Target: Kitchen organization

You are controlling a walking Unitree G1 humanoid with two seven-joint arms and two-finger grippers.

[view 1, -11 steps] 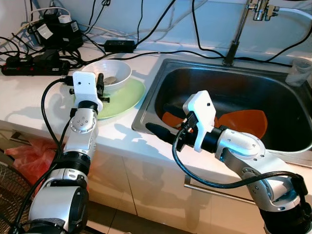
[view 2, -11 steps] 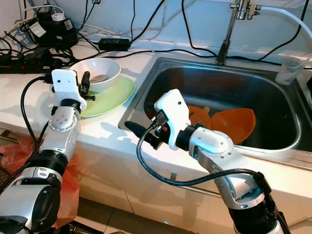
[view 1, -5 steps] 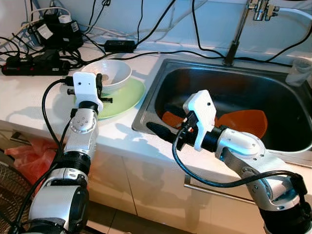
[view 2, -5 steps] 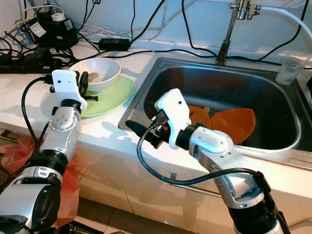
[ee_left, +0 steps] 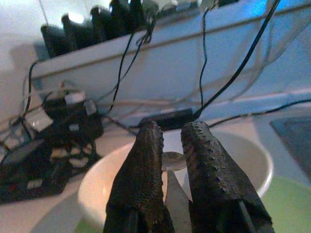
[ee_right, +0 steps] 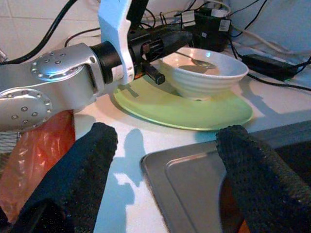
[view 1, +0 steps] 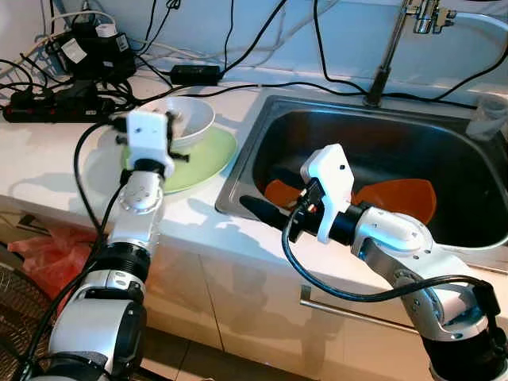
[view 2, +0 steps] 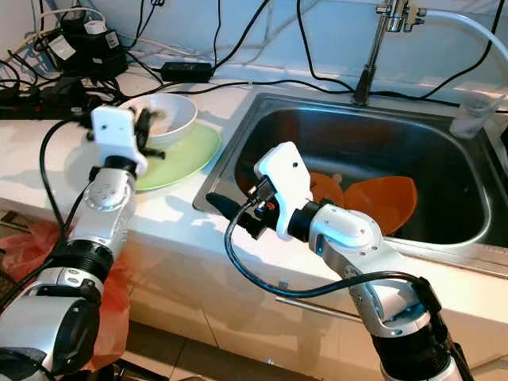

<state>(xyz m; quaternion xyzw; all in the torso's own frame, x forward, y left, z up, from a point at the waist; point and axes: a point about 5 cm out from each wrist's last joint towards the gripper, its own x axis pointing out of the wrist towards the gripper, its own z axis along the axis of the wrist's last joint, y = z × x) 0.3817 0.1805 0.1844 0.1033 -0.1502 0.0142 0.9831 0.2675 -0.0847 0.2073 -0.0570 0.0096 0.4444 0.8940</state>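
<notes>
Counter [view 1: 48,151] carries green plate [view 1: 208,159], white bowl [view 1: 189,117] seated on it, just beside sink [view 1: 238,171]. Orange dishes [view 2: 381,198] lie in sink. Left pincer [ee_left: 167,160] nearly closed on spoon [ee_left: 171,182] handle at bowl's near rim; spoon head rests inside bowl, long axis running from pincer toward wall. Right pincer [ee_right: 163,160] spread wide, empty, above sink's near-left corner. Risk judged: spoon slipped from thin grip, or bowl tipped off plate if handle is levered against rim

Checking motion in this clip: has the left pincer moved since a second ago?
Yes. The left pincer has shifted toward the sink, reaching further over the white bowl.
</notes>
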